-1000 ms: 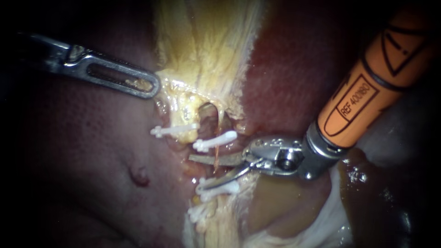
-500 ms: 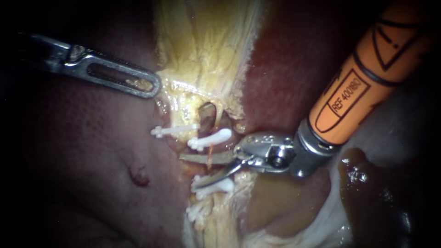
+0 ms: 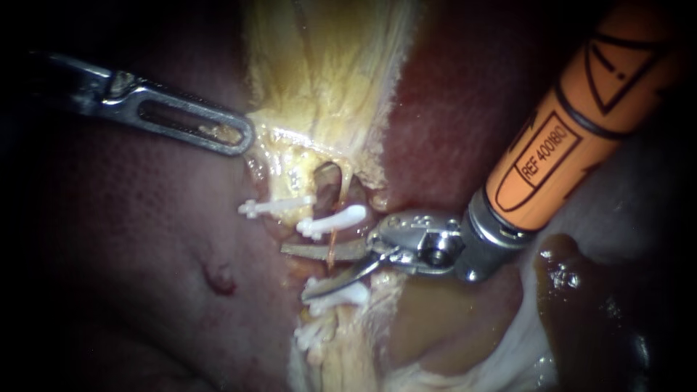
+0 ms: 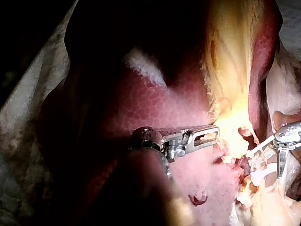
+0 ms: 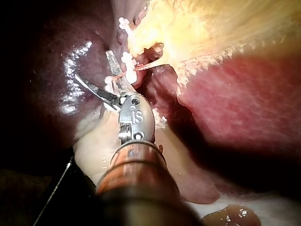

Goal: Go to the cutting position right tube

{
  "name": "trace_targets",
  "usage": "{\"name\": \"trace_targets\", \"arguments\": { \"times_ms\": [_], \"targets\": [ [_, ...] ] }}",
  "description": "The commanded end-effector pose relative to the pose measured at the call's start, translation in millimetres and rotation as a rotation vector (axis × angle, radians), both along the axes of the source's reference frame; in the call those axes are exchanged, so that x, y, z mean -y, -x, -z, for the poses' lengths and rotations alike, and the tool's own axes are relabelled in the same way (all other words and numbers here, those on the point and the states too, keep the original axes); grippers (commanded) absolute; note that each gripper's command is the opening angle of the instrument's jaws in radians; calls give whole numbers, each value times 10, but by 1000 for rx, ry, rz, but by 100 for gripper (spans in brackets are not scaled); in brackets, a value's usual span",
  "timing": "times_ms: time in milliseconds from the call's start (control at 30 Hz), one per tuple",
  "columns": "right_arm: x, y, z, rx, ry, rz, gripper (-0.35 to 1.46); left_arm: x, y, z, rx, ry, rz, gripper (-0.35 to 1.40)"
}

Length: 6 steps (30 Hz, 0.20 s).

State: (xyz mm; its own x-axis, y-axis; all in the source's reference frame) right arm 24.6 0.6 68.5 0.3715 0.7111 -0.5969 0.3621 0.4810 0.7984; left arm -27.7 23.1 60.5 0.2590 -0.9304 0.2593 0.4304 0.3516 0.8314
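Right instrument's scissor-bladed end effector [image 3: 294, 272] gapes wide at thin orange tube [image 3: 332, 250]; any drift risks nicking white plastic clips [image 3: 335, 221] alongside.

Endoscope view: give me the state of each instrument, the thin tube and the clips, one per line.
Right instrument, jaws open at the tube.
Left instrument, tip against the yellow tissue.
Tube, uncut, crossing the upper blade.
Clips, closed, above and below the blades.
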Motion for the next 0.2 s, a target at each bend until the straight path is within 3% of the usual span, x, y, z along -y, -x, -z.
{"name": "trace_targets", "arguments": {
  "times_ms": [33,200],
  "targets": [
    [0,0,0,0,0,1,136,0,0,0,0,0,0,-35],
    [0,1,0,0,0,1,136,0,0,0,0,0,0,-35]
  ]
}}
